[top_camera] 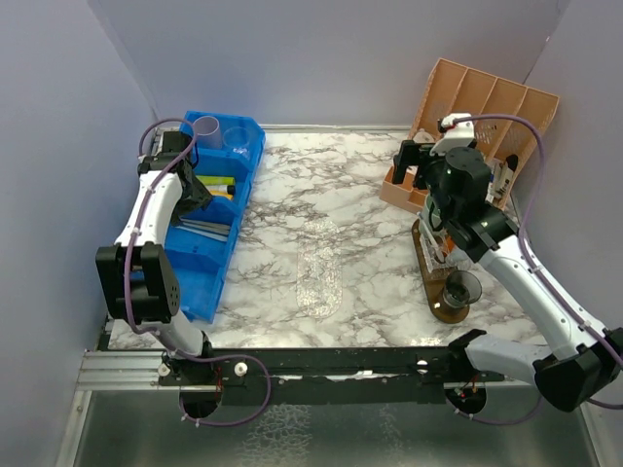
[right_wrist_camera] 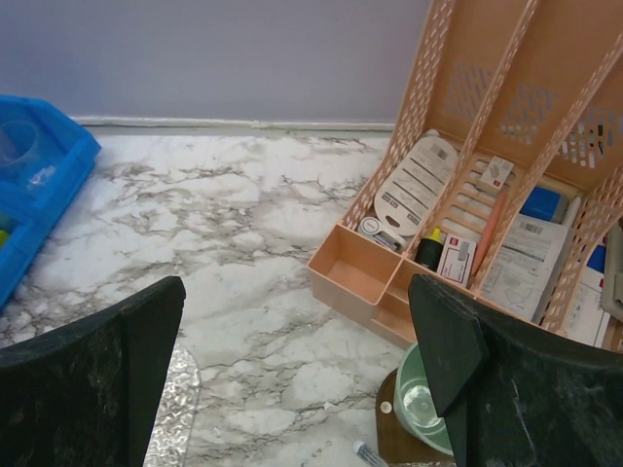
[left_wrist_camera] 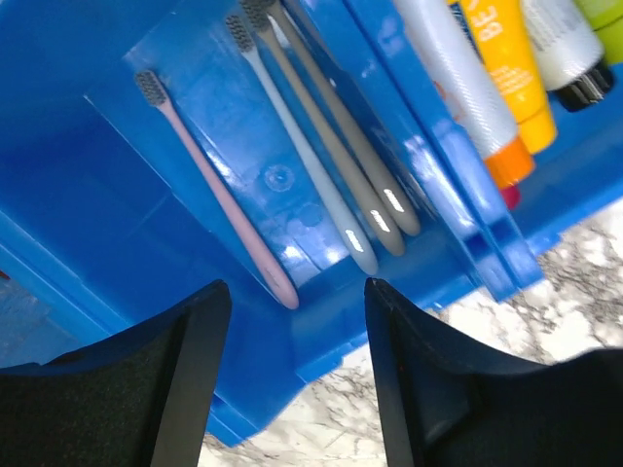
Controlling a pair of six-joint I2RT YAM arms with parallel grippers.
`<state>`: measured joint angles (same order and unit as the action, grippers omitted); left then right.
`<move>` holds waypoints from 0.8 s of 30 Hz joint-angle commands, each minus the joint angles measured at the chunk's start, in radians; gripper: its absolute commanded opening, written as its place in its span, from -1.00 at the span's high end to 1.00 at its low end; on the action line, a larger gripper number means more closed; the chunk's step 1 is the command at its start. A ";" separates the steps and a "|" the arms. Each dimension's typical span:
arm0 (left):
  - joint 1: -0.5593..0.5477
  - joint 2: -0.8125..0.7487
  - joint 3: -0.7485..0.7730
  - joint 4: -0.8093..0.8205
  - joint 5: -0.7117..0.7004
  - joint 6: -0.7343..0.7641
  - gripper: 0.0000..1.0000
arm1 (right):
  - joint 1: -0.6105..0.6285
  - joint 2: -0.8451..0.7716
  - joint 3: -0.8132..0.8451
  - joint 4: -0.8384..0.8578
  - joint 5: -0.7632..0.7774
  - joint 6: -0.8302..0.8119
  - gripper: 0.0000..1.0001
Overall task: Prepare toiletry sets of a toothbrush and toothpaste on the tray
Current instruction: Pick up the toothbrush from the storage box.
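My left gripper [left_wrist_camera: 297, 287] hangs with its jaws apart and nothing between them, over the toothbrush compartment of the blue bin [left_wrist_camera: 88, 195]. The pink toothbrush [left_wrist_camera: 219, 190] lies flat there, its handle end just ahead of the gap between my fingers. Its long axis runs away up and to the left in the wrist view towards the bristles, so I judge my jaws must close across the shaft. My right gripper [right_wrist_camera: 297, 292], spread wide and empty, is well apart across the table by the wooden tray [top_camera: 422, 255], so the left arm is nearer.
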<state>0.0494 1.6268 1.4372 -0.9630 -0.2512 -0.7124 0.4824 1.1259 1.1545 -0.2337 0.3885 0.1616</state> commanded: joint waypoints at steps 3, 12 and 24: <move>0.064 0.115 0.058 -0.052 0.057 -0.114 0.01 | -0.001 0.089 0.008 0.075 0.046 -0.071 -0.99; 0.066 0.236 0.078 -0.036 0.118 -0.236 0.16 | -0.002 0.180 0.063 0.147 0.061 -0.167 -0.99; 0.084 0.305 0.047 -0.028 0.152 -0.372 0.34 | -0.058 0.232 0.097 0.178 0.061 -0.175 -0.99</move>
<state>0.1223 1.9152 1.5036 -1.0054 -0.1375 -1.0069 0.4404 1.3415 1.2144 -0.0959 0.4255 -0.0006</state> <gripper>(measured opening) 0.335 0.997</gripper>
